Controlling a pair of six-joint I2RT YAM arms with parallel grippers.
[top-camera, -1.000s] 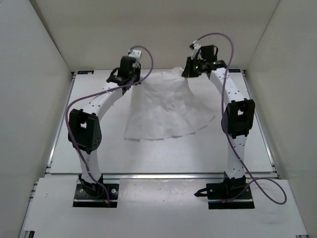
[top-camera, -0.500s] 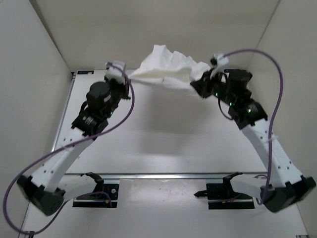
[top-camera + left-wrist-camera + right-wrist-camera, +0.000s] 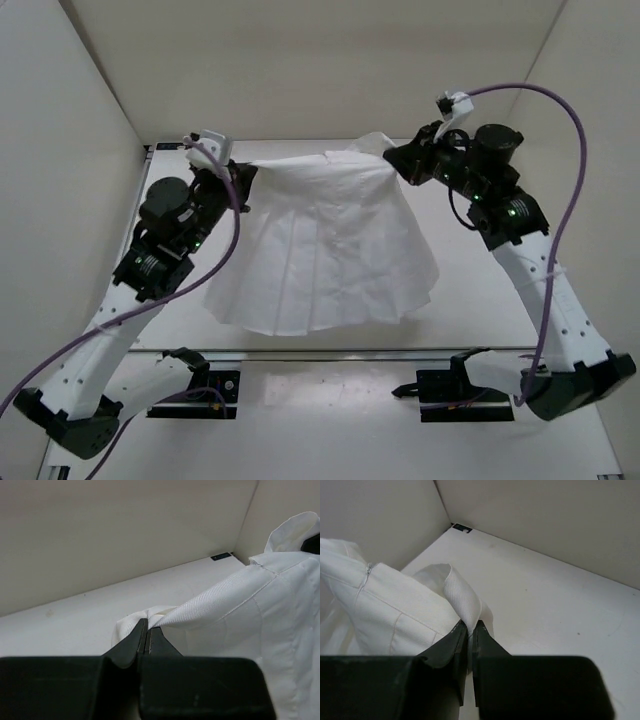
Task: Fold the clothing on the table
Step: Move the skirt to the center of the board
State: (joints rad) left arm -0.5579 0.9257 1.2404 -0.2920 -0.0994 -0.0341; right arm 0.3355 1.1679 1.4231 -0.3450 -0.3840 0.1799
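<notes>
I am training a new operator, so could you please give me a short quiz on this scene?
1. True or false: the left gripper is open and clear of the skirt.
2. Which part of the skirt does the right gripper pinch? A the hem; B the waistband end; C a middle pleat.
3. How many grippers hold the skirt?
Key: 1 false, the left gripper is shut on the waistband; 2 B; 3 two.

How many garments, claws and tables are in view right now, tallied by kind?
Garments: 1, the white skirt, held up by its top edge
Claws: 2, left claw and right claw, each shut on the white skirt
Tables: 1, the table
Total: 4
</notes>
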